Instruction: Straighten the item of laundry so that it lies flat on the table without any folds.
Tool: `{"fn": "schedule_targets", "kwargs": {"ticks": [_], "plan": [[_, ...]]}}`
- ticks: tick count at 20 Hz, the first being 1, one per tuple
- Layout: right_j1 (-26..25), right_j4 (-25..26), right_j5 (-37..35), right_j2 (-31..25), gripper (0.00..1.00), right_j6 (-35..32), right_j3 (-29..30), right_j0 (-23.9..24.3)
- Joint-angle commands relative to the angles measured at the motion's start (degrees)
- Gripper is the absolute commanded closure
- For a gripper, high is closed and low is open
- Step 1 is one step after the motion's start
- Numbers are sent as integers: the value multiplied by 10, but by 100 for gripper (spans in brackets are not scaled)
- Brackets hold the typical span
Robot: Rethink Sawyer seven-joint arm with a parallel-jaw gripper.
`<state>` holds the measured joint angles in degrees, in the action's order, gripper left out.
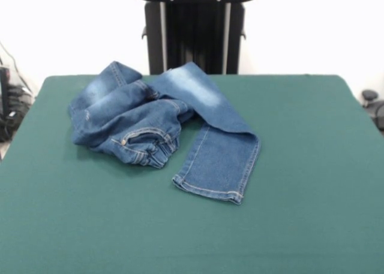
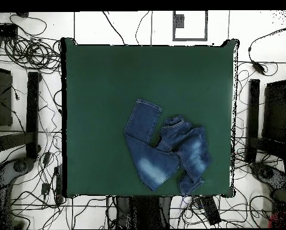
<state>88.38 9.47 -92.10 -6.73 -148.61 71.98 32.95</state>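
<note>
My arm is drawn back out of sight, so my jaws' state can't be told. The crumpled blue denim jeans (image 1: pixel 162 127) (image 2: pixel 168 145) lie on the dark green felt table (image 1: pixel 300 166) (image 2: pixel 103 90), toward its far side near my black pedestal (image 1: pixel 195 31), one leg stretched toward the near edge.

Cables (image 2: pixel 31 54): tangled across the white floor on both sides, thickest at one side in the overhead view.
Black stands (image 2: pixel 32 114): one long upright piece either side, the other (image 2: pixel 253 120) opposite.
Wall (image 1: pixel 312 28): plain white.
</note>
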Motion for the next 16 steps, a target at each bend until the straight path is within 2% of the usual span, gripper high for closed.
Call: {"fn": "schedule_targets", "kwargs": {"ticks": [1,16], "plan": [[-29,-14,-8,-8,0,196,111,-8],[-35,-17,-5,-10,0,204,110,-1]]}}
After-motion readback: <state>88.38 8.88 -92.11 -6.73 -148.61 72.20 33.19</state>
